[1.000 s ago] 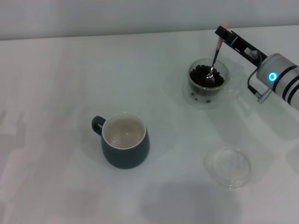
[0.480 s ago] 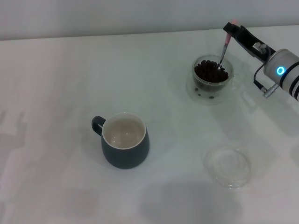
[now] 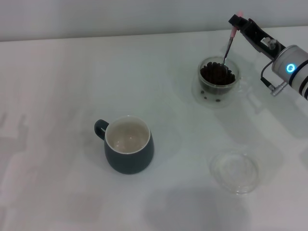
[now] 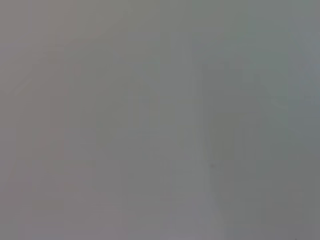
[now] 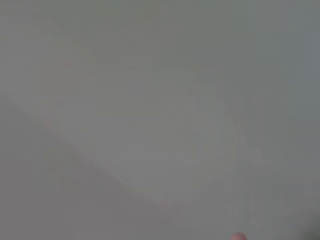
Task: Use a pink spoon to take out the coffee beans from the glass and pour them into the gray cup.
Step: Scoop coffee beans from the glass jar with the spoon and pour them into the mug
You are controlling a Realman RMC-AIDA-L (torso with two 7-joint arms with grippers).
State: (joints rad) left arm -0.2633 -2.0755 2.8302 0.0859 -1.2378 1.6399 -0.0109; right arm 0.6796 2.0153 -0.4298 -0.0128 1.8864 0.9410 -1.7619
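The pink spoon [image 3: 227, 47] hangs nearly upright, its metal bowl dipped into the coffee beans [image 3: 216, 74] that fill the glass [image 3: 219, 89] at the far right of the table. My right gripper [image 3: 237, 21] is shut on the spoon's pink handle end, just above and behind the glass. A pink tip of the spoon [image 5: 239, 236] shows at the edge of the right wrist view. The gray cup [image 3: 129, 147], cream inside and with nothing in it, stands left of centre, nearer to me, its handle to the left. The left gripper is out of view.
A flat clear round dish [image 3: 236, 172] lies on the white table [image 3: 57, 96] at the near right, below the glass. The right arm [image 3: 293, 72] reaches in from the right edge. The left wrist view shows only a plain grey surface.
The right gripper and spoon have moved right and farther away, and the glass has shifted the same way a little. The spoon's bowl stays in the beans. The gray cup has not moved.
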